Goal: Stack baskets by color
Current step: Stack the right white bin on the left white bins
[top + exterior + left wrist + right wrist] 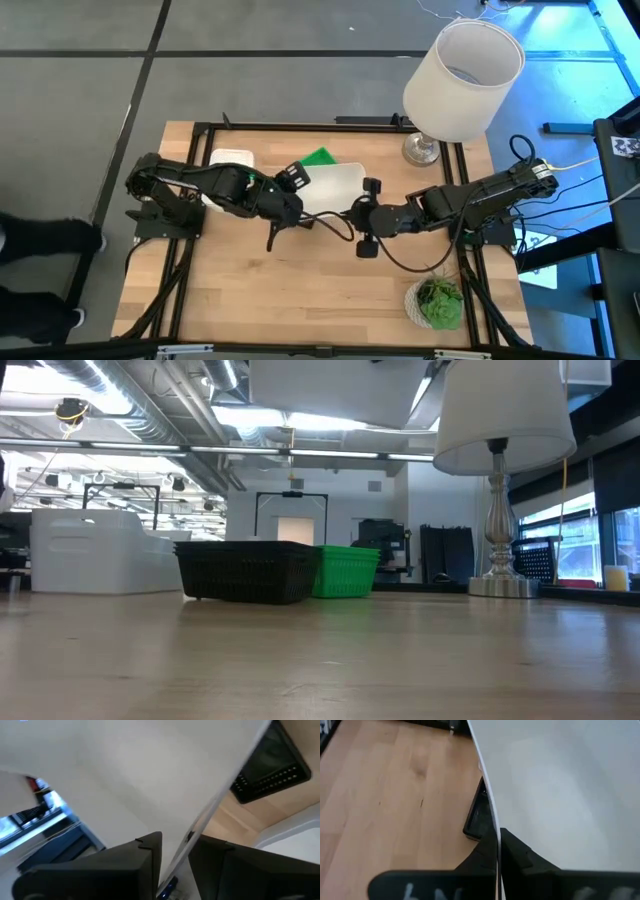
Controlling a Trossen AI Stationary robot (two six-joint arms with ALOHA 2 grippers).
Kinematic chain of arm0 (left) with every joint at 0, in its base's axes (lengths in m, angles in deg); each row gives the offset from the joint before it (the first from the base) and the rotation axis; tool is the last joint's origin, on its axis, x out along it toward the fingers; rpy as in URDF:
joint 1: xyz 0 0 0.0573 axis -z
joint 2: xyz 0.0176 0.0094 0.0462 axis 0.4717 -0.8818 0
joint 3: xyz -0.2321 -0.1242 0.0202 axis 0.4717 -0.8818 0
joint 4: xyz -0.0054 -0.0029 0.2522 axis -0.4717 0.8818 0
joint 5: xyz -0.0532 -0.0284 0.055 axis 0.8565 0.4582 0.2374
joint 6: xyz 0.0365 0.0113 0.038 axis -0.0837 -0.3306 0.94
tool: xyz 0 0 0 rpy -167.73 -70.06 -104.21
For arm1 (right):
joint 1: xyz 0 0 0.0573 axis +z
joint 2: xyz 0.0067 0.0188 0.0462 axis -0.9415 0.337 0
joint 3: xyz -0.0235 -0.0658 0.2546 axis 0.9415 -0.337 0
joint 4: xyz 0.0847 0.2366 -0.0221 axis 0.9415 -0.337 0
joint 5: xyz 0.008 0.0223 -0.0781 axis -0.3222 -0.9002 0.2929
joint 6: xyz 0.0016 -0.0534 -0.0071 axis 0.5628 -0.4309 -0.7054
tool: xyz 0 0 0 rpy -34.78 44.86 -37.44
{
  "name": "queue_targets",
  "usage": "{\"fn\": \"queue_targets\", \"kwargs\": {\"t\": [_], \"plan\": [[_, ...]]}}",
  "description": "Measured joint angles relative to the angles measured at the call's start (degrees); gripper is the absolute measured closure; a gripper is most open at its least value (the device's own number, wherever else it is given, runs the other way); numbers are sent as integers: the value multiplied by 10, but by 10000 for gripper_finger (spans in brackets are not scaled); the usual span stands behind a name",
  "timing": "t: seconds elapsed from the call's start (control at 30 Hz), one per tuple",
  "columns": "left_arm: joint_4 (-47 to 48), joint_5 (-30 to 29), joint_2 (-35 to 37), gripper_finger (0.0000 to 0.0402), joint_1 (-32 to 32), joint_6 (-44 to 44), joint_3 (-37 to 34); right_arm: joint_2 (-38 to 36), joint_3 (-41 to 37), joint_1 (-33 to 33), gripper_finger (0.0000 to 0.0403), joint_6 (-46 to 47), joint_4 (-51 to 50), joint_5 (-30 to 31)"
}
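A: Nearest the lens in the right wrist view, a thin white plastic wall is seen pinched edge-on between two dark fingers point(520, 857). What is being held?

B: A shallow white rectangular plastic basket with rounded corners point(330, 187) is held up over the middle of the table, between the two arms. Its rim is clamped by the right gripper point(362, 212), whose jaws are fully closed on the wall. At the opposite side the left gripper point(292, 203) is placed, its fingers point(145, 855) standing slightly apart on either side of the rim; whether the wall is pressed by them cannot be told.

A: Where are the other baskets?

B: A second white basket point(231, 160) is set down near the left arm. A bright green plastic basket point(346, 571) and a black mesh-sided basket point(250, 570) are seen on the wooden table point(300, 290), just beside each other towards the far edge.

A: How is the held basket judged to handle?

B: It is judged light and fairly stiff, though the thin wall may flex, and smooth plastic may slip. The rim at a short side is considered the best hold, since only there can the narrow jaws be closed across the wall.
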Motion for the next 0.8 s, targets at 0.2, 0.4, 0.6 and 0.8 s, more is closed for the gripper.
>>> {"fn": "queue_targets", "kwargs": {"t": [0.2, 0.4, 0.6, 0.8], "plan": [[-32, -45, 19, 326, 19, -6, 0, 0, 0, 0, 403, 27, 0, -3], [-63, -67, 44, 326, 36, 3, 1, 1, 0, 0, 403, 55, 4, -6], [-78, -68, 69, 326, 43, 6, 1, 1, 0, -1, 403, 45, 20, -5], [-61, -17, 72, 326, 42, 6, 1, 1, 0, -1, 403, 23, 21, -16]]}}
